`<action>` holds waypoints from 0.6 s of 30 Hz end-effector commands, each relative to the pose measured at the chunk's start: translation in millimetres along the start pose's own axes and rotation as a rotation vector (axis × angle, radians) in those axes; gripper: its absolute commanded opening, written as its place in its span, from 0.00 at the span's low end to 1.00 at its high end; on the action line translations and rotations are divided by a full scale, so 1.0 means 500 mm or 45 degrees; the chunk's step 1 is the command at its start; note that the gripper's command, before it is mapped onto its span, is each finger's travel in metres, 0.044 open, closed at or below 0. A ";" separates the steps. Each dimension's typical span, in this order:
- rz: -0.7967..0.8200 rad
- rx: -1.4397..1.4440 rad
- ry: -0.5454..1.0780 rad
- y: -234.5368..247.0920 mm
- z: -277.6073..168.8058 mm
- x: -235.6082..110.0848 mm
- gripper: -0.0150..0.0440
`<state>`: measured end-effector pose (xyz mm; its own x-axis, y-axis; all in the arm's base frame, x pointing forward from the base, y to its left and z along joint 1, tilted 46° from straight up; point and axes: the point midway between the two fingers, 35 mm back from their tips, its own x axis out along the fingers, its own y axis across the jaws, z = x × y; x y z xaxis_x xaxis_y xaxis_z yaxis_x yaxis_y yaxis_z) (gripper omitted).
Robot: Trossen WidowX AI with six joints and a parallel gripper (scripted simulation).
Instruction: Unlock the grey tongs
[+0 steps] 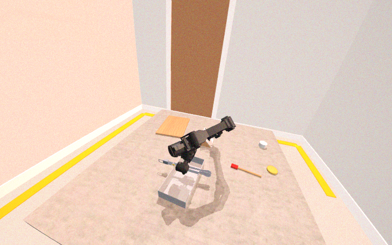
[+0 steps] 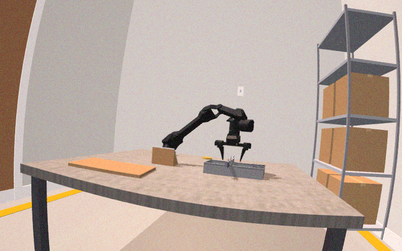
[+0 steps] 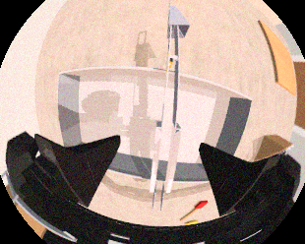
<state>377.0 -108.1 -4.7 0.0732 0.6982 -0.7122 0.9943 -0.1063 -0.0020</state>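
The grey tongs (image 1: 206,172) (image 2: 230,162) (image 3: 173,152) lie across the roasting tin (image 1: 173,199) (image 2: 249,172) (image 3: 239,123), both ends beyond its walls. Their arms are close together. A small yellow part shows toward the far end in the wrist view. My gripper (image 2: 232,160) (image 3: 159,142) is open and empty, pointing down just above the tongs, with one finger on each side of them in the wrist view. In the top view the arm hides the fingers and part of the tongs. The wooden board (image 1: 173,125) (image 2: 112,167) (image 3: 276,53) lies flat on the table.
A brown block (image 2: 163,156) (image 3: 273,146) stands by the arm's base. A red-headed tool (image 1: 234,166) (image 3: 202,205), a yellow disc (image 1: 272,169) (image 2: 207,157) and a white cup (image 1: 262,144) are off to one side. A shelf rack (image 2: 348,93) with boxes stands beyond the table.
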 end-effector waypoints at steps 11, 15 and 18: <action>0.005 0.004 0.006 0.001 -0.001 0.044 1.00; 0.005 0.004 0.007 0.000 -0.002 0.057 1.00; 0.005 0.004 0.008 -0.001 -0.002 0.067 1.00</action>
<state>378.8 -87.0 -25.5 0.0732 0.6994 -0.7110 0.9943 -0.1062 -0.0021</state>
